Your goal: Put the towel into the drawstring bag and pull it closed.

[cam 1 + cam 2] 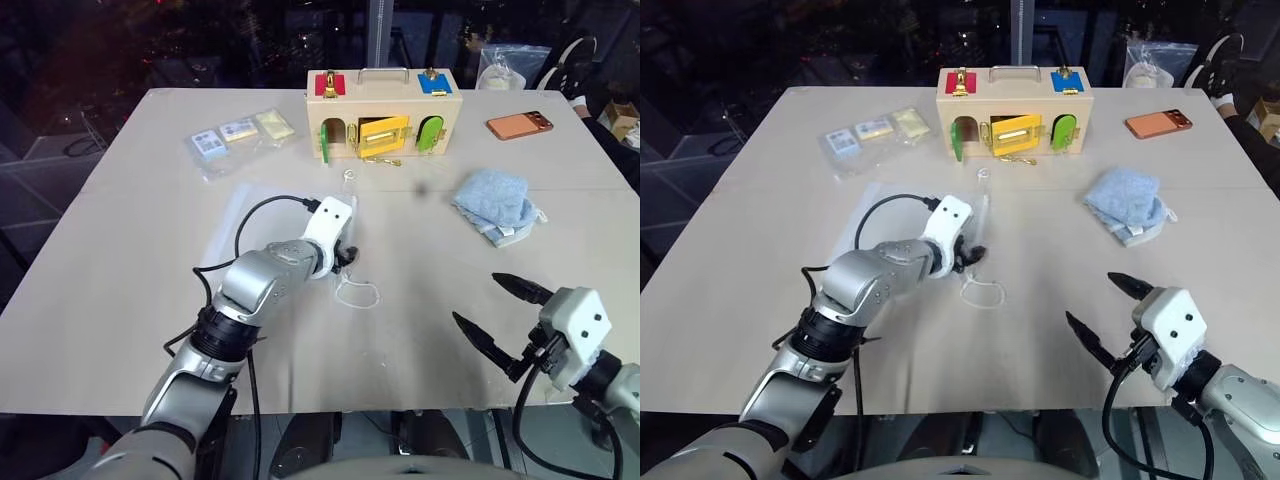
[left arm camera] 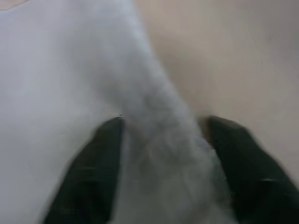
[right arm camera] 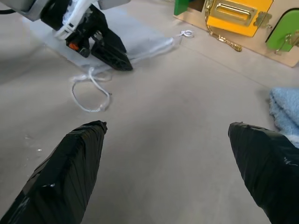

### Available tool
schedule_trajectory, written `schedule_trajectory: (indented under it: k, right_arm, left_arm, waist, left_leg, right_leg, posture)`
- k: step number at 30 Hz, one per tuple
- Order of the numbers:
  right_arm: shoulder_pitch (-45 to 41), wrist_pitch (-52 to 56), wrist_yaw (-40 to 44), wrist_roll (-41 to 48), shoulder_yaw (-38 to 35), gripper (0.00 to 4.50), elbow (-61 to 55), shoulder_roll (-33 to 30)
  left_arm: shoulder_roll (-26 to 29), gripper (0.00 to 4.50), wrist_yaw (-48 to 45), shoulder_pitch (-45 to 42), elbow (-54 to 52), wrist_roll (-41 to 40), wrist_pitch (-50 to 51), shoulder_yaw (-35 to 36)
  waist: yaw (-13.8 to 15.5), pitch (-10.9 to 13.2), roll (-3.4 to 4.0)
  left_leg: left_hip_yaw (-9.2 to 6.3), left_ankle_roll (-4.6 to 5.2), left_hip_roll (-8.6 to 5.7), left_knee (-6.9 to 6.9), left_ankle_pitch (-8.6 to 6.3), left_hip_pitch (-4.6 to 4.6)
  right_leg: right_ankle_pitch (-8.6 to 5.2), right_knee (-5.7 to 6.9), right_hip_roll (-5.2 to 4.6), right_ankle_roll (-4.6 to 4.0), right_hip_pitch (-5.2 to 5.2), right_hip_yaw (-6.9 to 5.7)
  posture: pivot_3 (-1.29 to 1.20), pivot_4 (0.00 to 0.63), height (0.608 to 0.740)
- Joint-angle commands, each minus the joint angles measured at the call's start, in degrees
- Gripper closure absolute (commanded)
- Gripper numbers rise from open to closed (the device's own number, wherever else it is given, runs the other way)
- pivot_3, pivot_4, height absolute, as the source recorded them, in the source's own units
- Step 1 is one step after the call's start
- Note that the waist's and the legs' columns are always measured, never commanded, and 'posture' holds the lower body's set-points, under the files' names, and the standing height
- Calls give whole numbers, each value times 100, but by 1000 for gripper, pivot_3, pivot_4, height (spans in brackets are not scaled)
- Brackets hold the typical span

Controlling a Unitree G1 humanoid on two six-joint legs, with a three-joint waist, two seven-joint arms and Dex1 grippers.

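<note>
The thin translucent white mesh drawstring bag [image 1: 262, 222] lies flat and empty on the beige bench [image 1: 120, 300], its mouth pinched in the left claw [image 3: 114, 56], probably to lift it open. The fluffy light blue towel [image 1: 493, 203] waits well apart, near the right claw [image 1: 490, 312], which is spread wide and empty.

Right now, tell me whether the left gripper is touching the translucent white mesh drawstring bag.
Touching. The left wrist view shows the left gripper with bunched fabric of the drawstring bag filling the space between its black fingers.

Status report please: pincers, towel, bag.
Left pincer at bag mouth, fabric between fingers. Right pincer open, empty. Towel on table, outside bag. Nothing between.
</note>
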Motion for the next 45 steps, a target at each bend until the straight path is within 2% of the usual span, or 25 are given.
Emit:
schedule_trajectory:
  k: [1, 2, 3, 5, 8, 11, 12, 13, 15, 18, 19, 23, 28, 34, 38, 39, 42, 44, 45]
  right_arm:
    - [-66, 29, -193, -2, -43, 0, -218, 66]
    - [-124, 50, -250, -10, 11, 0, -218, 91]
    - [-221, 74, -318, -38, 103, 0, -210, 116]
    - [-395, 109, -403, -55, 291, 0, -183, 163]
    - [-653, 141, -435, -160, 659, 0, -168, 147]
    - [-830, 133, -487, -282, 908, 0, -115, 168]
    - [-831, 92, -477, -338, 978, 0, -100, 166]
    - [-817, 59, -469, -383, 1031, 0, -95, 162]
    - [-768, 13, -489, -466, 1124, 0, -111, 186]
    - [-738, -2, -552, -589, 1257, 0, -163, 223]
    - [-749, 4, -573, -625, 1301, 0, -176, 239]
    - [-880, 25, -661, -758, 1451, 0, -142, 304]
    - [-893, 27, -619, -781, 1415, 0, -114, 310]
    - [-1003, 46, -535, -743, 1316, 0, -6, 269]
    - [-1072, 56, -530, -766, 1352, 0, 45, 283]
    - [-1098, 53, -527, -768, 1351, 0, 83, 293]
    - [-1142, 68, -553, -774, 1356, 0, 119, 318]
    - [-1128, 57, -563, -789, 1373, 0, 125, 325]
    - [-1113, 43, -564, -806, 1387, 0, 132, 325]
  left_arm:
    - [709, 3712, -1534, 22, 218, 57, -1067, 172]
    - [1006, 4182, -2033, -19, 452, 156, -1531, 187]
    - [1312, 4431, -2713, -125, 931, 229, -2158, 256]
    - [1709, 4431, -3871, -460, 1967, 344, -3195, 348]
    - [1792, 4431, -5566, -1218, 3766, 504, -4561, 312]
    - [1677, 4431, -6264, -1881, 5277, 1060, -5346, 123]
    - [1642, 4020, -6346, -2017, 5564, 1154, -5456, 127]
    - [1624, 3838, -6435, -2104, 5758, 1228, -5601, 136]
    - [1592, 2912, -6455, -2244, 6094, 1458, -5997, 201]
    - [1596, 1856, -6451, -2201, 6074, 1676, -6318, 306]
    - [1608, 1368, -6278, -2107, 5957, 1799, -6473, 314]
    - [1521, 1368, -5527, -1643, 5359, 2036, -6590, 494]
    - [1459, 1368, -4915, -1116, 4459, 2075, -6259, 811]
    - [1441, 1368, -4582, -866, 3622, 1887, -5202, 1228]
    - [1492, 1368, -4475, -772, 3466, 2076, -5233, 1235]
    - [1457, 1899, -4483, -762, 3418, 2040, -5164, 1247]
    - [1378, 3016, -4568, -781, 3287, 1842, -4851, 1332]
    - [1366, 3978, -4714, -858, 3271, 1612, -4460, 1453]
    - [1365, 4255, -4788, -913, 3284, 1472, -4220, 1531]
  waist:
    - [-13, 1, -1]
    - [-17, 1, 0]
    - [-19, 2, 1]
    - [-18, 3, 1]
    - [20, 6, 4]
    - [50, 7, 4]
    - [49, 6, 4]
    - [26, 6, 3]
    - [-27, 8, -7]
    - [-58, 18, -24]
    - [-74, 19, -24]
    - [-140, 18, -24]
    - [-149, 17, -27]
    - [-146, 15, -29]
    - [-146, 15, -29]
    - [-146, 15, -29]
    - [-146, 15, -29]
    - [-142, 15, -29]
    - [-146, 15, -29]
  left_leg:
    - [2, 0, 1, 1, 0, 0]
    - [3, 0, 2, 1, 0, 2]
    - [4, -1, 3, 1, 0, 2]
    - [7, -1, 5, -1, 1, 3]
    - [8, -1, 2, -1, 1, -1]
    - [-10, 9, -23, 8, -3, -24]
    - [-8, 13, -25, 9, -5, -26]
    - [-9, 17, -30, 13, -7, -29]
    - [-7, 36, -44, 38, -17, -67]
    - [-2, 36, -44, 38, -17, -88]
    - [-1, 36, -42, 38, -17, -93]
    - [2, 39, -40, 38, -19, -85]
    - [2, 60, -41, 47, -31, -73]
    - [2, 58, -42, 50, -30, -70]
    - [2, 57, -42, 51, -30, -70]
    - [2, 56, -42, 51, -29, -69]
    - [3, 35, -43, 51, -17, -69]
    - [2, 38, -43, 51, -18, -69]
    - [2, 38, -43, 51, -18, -69]
  right_leg:
    - [0, 0, 1, -1, 0, 0]
    - [0, 0, 2, -1, 0, -1]
    - [0, 0, 3, -2, -1, -1]
    - [-1, 0, 3, -4, -2, -1]
    - [-2, -1, 8, -7, -5, -22]
    - [-1, -14, 10, -3, -7, -46]
    - [0, -16, 7, -1, -7, -44]
    - [0, -15, 3, 0, -6, -44]
    - [-1, -12, -1, 17, -37, -39]
    - [0, -1, -2, 24, -65, -29]
    - [0, 6, -2, 24, -73, -27]
    - [0, 33, -5, 24, -79, -19]
    - [0, 72, -6, 24, -82, -15]
    - [0, 77, -6, 24, -81, -14]
    - [0, 78, -4, 24, -82, -15]
    - [0, 78, -5, 24, -82, -14]
    - [0, 78, -5, 24, -81, -13]
    - [0, 80, -5, 23, -82, -14]
    - [0, 80, -5, 23, -82, -15]
  posture:
    - [0, 150, 740]
    - [0, 150, 740]
    - [0, 150, 740]
    - [0, 150, 740]
    - [0, 150, 740]
    - [0, 150, 740]
    - [0, 150, 740]
    - [0, 150, 740]
    - [0, 150, 740]
    - [0, 150, 740]
    - [0, 150, 740]
    - [0, 150, 740]
    - [0, 150, 740]
    - [0, 150, 740]
    - [0, 150, 740]
    - [0, 150, 740]
    - [0, 150, 740]
    - [0, 150, 740]
    - [0, 150, 740]
